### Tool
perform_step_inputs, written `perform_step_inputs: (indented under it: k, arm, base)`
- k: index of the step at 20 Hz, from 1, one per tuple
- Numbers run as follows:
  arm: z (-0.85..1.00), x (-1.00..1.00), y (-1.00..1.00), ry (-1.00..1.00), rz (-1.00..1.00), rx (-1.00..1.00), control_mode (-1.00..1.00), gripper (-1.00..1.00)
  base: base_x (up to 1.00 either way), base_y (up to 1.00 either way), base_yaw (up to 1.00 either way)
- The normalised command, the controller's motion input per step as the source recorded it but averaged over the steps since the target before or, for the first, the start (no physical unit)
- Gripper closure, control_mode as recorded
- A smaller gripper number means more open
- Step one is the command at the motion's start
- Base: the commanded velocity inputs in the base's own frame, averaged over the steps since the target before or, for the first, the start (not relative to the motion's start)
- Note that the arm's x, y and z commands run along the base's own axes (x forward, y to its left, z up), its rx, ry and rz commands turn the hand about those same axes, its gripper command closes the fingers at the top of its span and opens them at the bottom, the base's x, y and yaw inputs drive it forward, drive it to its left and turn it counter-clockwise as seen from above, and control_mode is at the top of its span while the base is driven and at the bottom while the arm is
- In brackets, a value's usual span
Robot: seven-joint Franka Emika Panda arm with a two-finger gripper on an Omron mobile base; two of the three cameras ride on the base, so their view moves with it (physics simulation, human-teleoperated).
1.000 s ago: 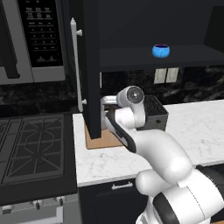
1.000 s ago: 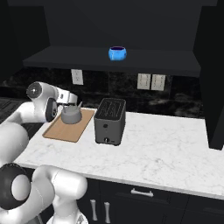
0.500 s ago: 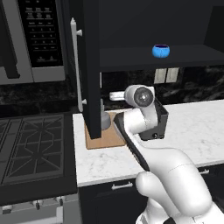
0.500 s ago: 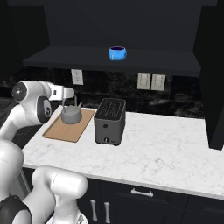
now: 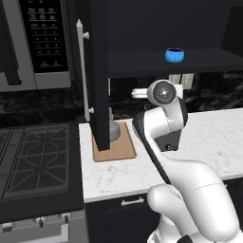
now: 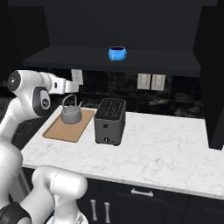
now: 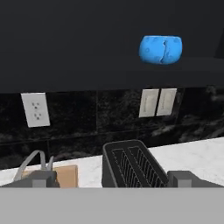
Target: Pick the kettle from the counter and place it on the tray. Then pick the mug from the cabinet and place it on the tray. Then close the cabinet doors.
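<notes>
Right base view shows the kettle (image 6: pixel 71 113) already standing on the tray (image 6: pixel 59 130), beside the black toaster (image 6: pixel 110 121), so the mug (image 6: pixel 117 53) is the step in hand. It sits on the cabinet (image 6: pixel 113 61) shelf, at about one o'clock in the hand view. The gripper (image 7: pixel 111 178) holds nothing, its fingertips spread wide apart. It should probably rise level with the shelf, centre on the mug, and go in straight, clearing the shelf edge before closing.
</notes>
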Motion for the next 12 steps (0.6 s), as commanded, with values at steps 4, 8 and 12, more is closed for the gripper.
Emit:
perform_step_inputs:
  k: [4, 8, 12]
  arm:
    - [0.37, -0.04, -0.35, 0.07, -0.11, 0.00, -1.00, -1.00]
    - [0.35, 0.00, -0.47, 0.08, -0.12, 0.02, -1.00, -1.00]
    - [0.49, 0.00, -0.39, 0.03, -0.04, 0.04, -1.00, -1.00]
  base:
    - [0.00, 0.00, 0.00]
    - [0.00, 0.00, 0.00]
    - [0.00, 0.00, 0.00]
